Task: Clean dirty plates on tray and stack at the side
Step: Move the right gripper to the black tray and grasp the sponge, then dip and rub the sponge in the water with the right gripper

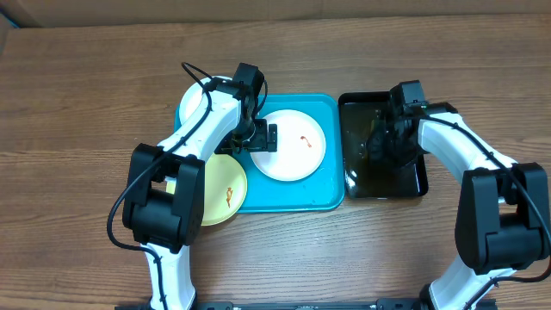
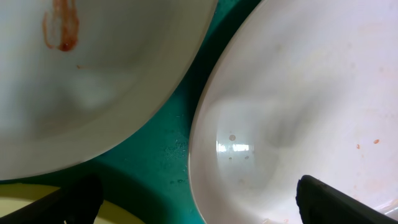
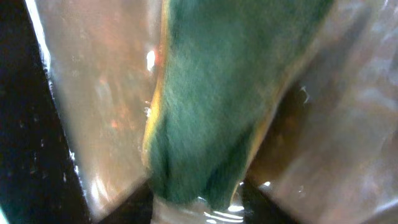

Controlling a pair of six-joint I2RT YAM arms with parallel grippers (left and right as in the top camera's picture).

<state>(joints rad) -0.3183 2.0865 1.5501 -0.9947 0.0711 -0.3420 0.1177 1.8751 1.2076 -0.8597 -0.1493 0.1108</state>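
The turquoise tray [image 1: 323, 194] holds a white plate [image 1: 297, 159] with an orange smear. A second white plate [image 1: 191, 105] lies at its upper left, partly under my left arm. A pale yellow-green plate [image 1: 219, 191] with a smear overlaps the tray's lower left edge. My left gripper [image 1: 263, 138] is open, low over the middle plate's left rim. In the left wrist view its fingers [image 2: 199, 202] straddle one white plate's rim [image 2: 298, 93], with a smeared white plate [image 2: 93, 74] beside it. My right gripper [image 1: 383, 142] is opening around a green sponge [image 3: 217, 93].
A glossy black tray [image 1: 413, 185] stands right of the turquoise one, wet inside [image 3: 81, 93]; my right gripper and sponge are down in it. Bare wooden table [image 1: 86, 103] surrounds both trays. The tray's teal floor [image 2: 168, 149] shows between the plates.
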